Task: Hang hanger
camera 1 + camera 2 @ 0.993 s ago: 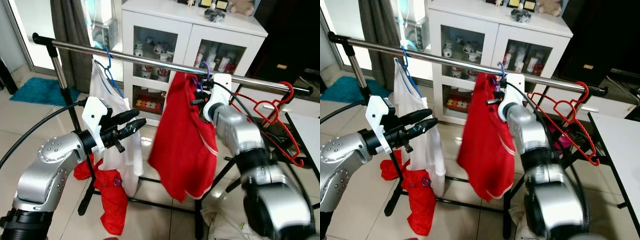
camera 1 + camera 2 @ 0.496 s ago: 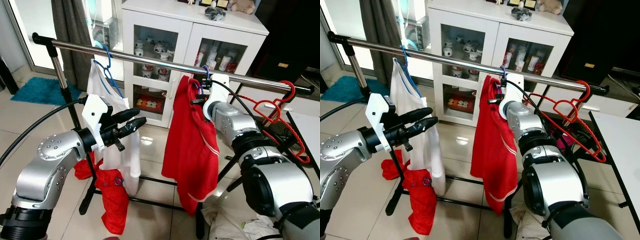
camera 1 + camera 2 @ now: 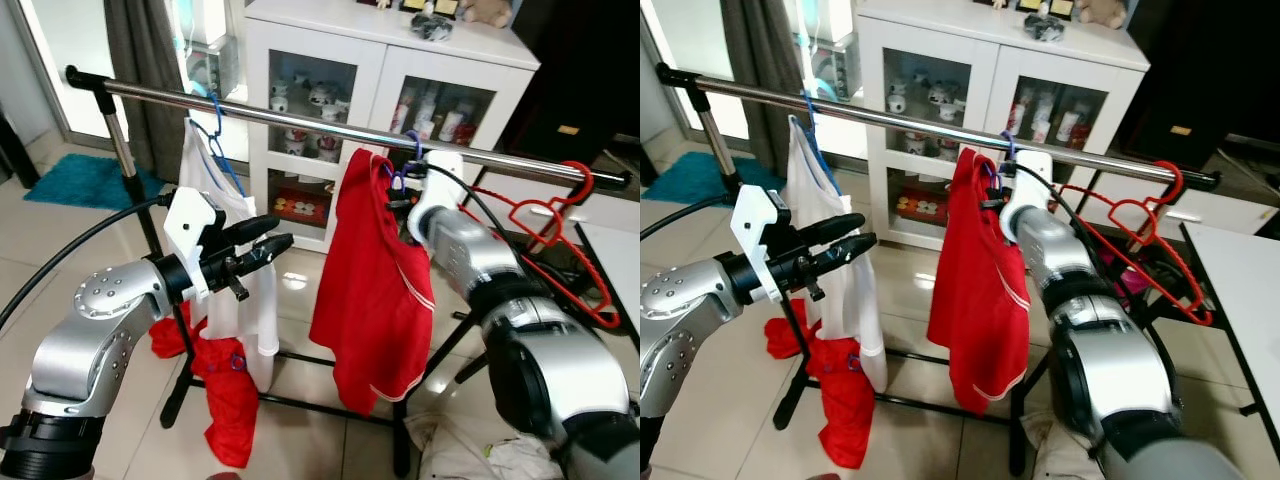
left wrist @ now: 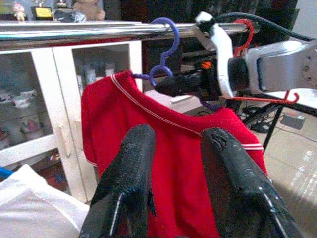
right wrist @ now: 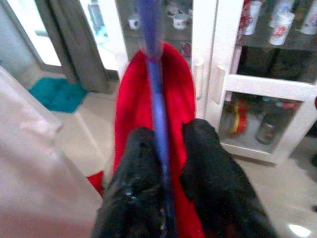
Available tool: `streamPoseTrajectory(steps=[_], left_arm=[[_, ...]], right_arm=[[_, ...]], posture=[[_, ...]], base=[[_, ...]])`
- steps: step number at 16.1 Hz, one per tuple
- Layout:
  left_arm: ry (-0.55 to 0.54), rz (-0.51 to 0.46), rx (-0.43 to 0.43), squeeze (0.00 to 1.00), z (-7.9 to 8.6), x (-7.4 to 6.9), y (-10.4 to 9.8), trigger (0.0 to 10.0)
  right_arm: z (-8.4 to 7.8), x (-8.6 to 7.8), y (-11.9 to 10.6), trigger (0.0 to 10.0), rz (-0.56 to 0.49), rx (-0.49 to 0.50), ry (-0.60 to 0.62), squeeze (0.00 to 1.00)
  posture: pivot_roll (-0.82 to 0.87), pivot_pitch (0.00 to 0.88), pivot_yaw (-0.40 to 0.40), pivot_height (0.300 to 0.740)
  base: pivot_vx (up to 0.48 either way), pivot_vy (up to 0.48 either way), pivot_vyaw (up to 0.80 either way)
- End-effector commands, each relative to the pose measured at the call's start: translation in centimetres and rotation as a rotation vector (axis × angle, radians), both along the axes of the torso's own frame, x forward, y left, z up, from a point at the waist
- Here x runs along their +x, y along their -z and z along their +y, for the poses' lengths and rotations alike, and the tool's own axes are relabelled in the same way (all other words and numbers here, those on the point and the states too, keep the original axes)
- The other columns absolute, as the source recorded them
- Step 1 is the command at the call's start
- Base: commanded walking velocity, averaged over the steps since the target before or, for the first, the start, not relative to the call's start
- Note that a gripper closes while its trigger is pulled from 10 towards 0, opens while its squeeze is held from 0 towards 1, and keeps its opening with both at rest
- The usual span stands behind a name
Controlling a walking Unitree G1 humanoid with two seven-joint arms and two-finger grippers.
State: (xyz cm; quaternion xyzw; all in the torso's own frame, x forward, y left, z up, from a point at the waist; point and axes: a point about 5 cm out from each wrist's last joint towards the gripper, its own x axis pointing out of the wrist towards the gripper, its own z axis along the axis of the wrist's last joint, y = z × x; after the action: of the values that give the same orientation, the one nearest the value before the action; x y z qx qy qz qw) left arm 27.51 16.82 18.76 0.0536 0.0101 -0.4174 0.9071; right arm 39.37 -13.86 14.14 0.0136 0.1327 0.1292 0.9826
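Hanger: purple hanger (image 4: 163,54) carries the red shirt (image 3: 375,275), hooked over the rail (image 3: 300,122).
Right gripper (image 5: 166,168): pinching the hanger.
Left gripper (image 3: 262,238): narrowly parted – holding nothing.
Nearby: white shirt (image 3: 225,215), red hangers (image 3: 560,225), cabinet (image 3: 390,70).

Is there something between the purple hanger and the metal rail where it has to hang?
Nothing visible does. The purple hanger carries the red shirt, and its hook already curls over the metal rail, while the right claw is shut on it just below the hook.
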Motion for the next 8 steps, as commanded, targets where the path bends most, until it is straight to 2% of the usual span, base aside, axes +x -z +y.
streamPoseTrajectory(steps=[1,4,5,6,8], left_arm=[[-0.030,0.001,0.026,0.00,0.2,0.3,-0.1,10.0],[-0.121,-0.004,0.052,0.00,0.6,0.9,0.4,10.0],[-0.162,-0.001,0.038,0.00,0.5,1.2,0.8,10.0],[-0.162,-0.001,0.038,0.00,0.5,1.2,0.8,10.0],[-0.206,-0.012,0.028,0.00,0.1,1.5,1.3,10.0]], right_arm=[[-0.9,0.0,-0.8,10.0,-0.040,0.028,-0.012,1.00],[-1.9,-2.0,-1.0,10.0,-0.074,0.088,-0.087,1.00],[-2.1,-4.1,-2.0,10.0,-0.158,0.164,-0.139,1.00],[-2.1,-4.1,-2.0,10.0,-0.158,0.164,-0.139,1.00],[-1.8,-5.8,-2.8,10.0,-0.222,0.206,-0.169,1.00]], posture=[[0.02,0.000,-0.078,0.740],[0.01,0.000,-0.066,0.740],[0.00,0.000,-0.043,0.740],[0.00,0.000,-0.043,0.740],[-0.01,0.000,-0.029,0.740]], base=[[0.000,0.000,0.00],[0.000,0.000,0.00],[0.000,0.000,0.00],[0.000,0.000,0.00],[0.000,0.000,0.00]])
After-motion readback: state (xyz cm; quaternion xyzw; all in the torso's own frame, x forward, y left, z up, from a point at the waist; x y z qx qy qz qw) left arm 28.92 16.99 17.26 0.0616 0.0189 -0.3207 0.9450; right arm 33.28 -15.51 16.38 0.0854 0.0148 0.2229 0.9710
